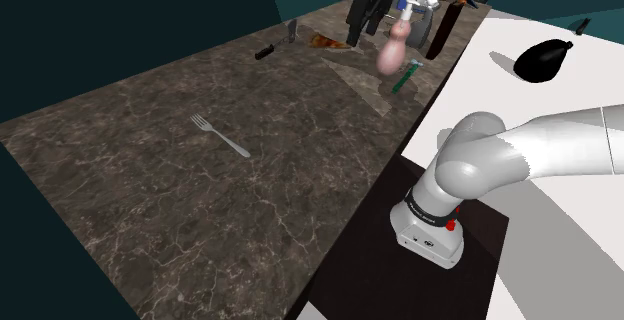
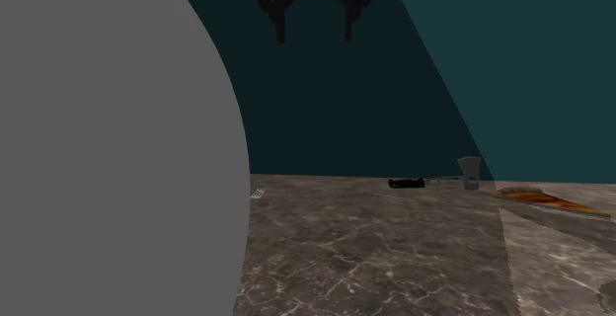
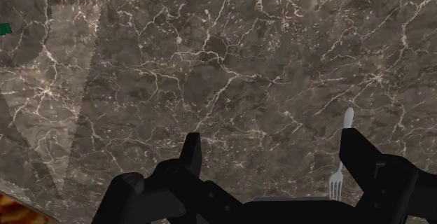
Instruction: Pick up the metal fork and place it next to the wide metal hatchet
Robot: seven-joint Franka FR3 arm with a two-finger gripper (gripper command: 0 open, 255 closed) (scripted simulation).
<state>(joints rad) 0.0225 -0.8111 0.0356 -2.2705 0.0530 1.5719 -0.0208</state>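
From the shoulder view I see the fork lying flat on the dark veined counter. It is slim and pale grey with a dull shine, and its tines point to that view's upper left. It lies well apart from the hatchet farther back.

The second exterior view adds the gripper, hung high over the counter with its fingers spread and nothing between them. It also shows the hatchet's wide grey head and black handle. Of the fork I get just a sliver of tines beside a big grey shape.

The wrist view puts the fork just beside one finger and partly behind it, with bare counter between the fingers.
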